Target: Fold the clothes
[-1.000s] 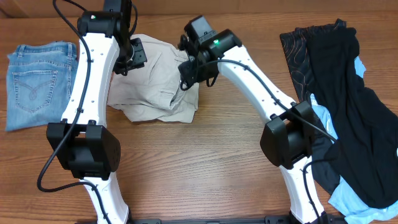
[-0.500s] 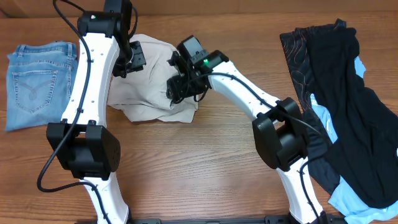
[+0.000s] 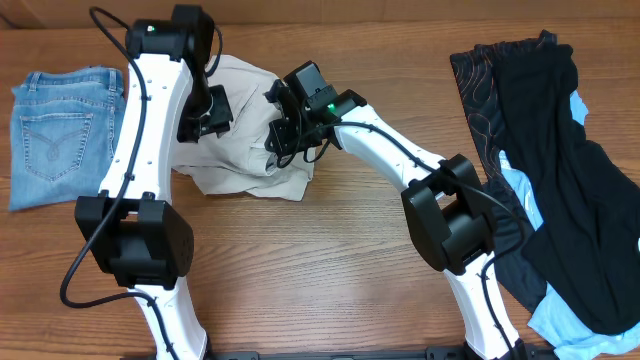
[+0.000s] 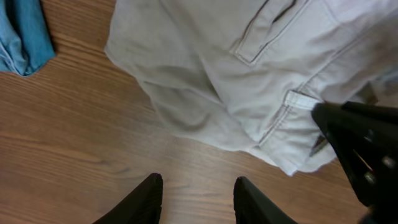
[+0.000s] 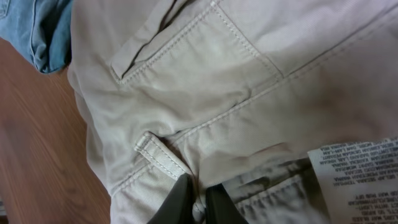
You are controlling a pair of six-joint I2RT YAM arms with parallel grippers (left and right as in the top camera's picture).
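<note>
My right gripper (image 5: 198,198) is clenched on the shorts (image 5: 205,81), pinching fabric just beside a belt loop (image 5: 160,157) at the waistband. I reckon that's to drag this edge across for a fold. The left gripper (image 4: 196,198) hangs released and empty over the shorts, inside their lower edge, well placed to catch it. The shorts lie crumpled at the far middle, between both arms. The jeans (image 3: 55,130) sit near on the left and the dark garments (image 3: 560,150) well apart on the right. There's open wood toward me for spreading out.
</note>
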